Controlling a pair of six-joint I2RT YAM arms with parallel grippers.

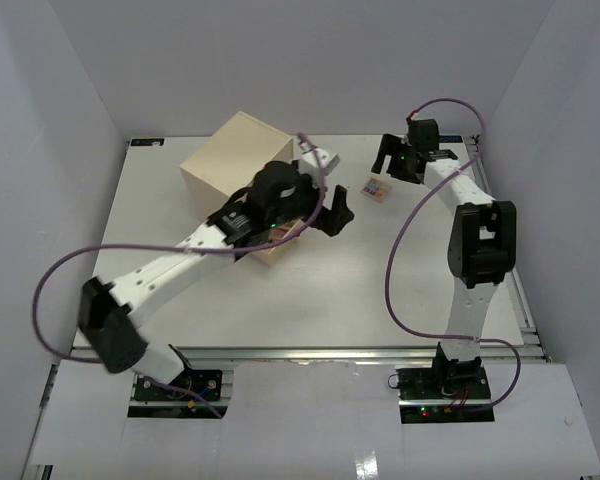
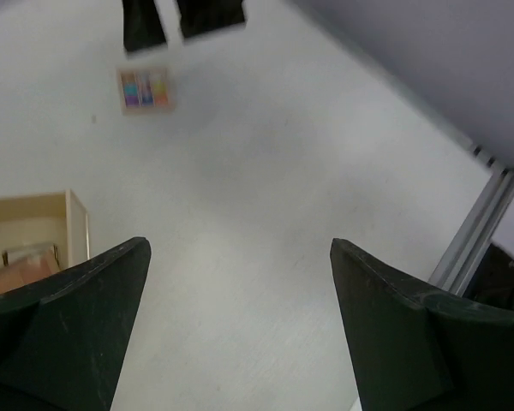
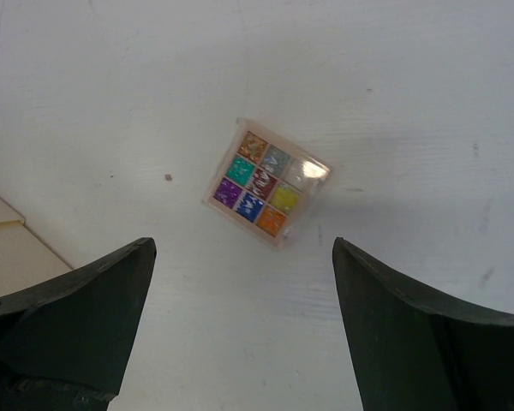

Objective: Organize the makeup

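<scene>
One palette (image 3: 267,182) lies flat below the right gripper (image 3: 242,253), jaws spread. Thin and flush, it could skid away on closing. Left gripper (image 2: 240,257) gapes empty.

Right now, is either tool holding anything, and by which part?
Nothing is held. Both the left tool and the right tool stand open; the colourful palette lies free on the table.

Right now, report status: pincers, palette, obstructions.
Left pincer open, empty, by the drawer chest. Right pincer open, facing the palette, not touching. Nothing between them.
</scene>
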